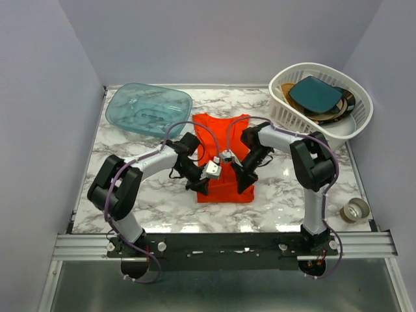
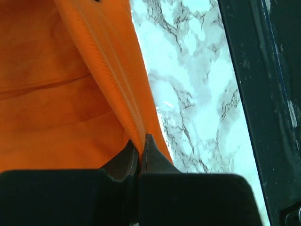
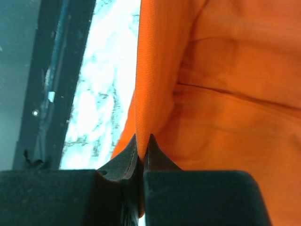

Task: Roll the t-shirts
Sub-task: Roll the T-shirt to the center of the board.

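1. Your t-shirt [image 1: 224,192] lay flat in the middle of the tabletop [image 1: 130,188]. It was folded into a narrow strip running from the far side toward the near edge.
2. Your left gripper [image 1: 200,187] was closed tight on the strip's near left corner. In the left wrist view its fingers [image 2: 124,160] pinched a raised fold of the orange fabric, with bare marble showing beside it.
3. Your right gripper [image 1: 246,183] was likewise closed on the near right corner. The right wrist view showed its fingers [image 3: 160,160] clamping a thin upright ridge of cloth.
4. Both grippers sat low at the t-shirt's near end, one at each side, with bare fabric between them.
5. A teal tub [image 1: 148,108] stood at the far left corner of the tabletop, apart from the t-shirt.
6. A white basket [image 1: 292,117] holding dishes [image 1: 316,96] stood at the far right corner.
7. A small metal cup [image 1: 355,210] sat by the near right corner, well apart from the t-shirt.
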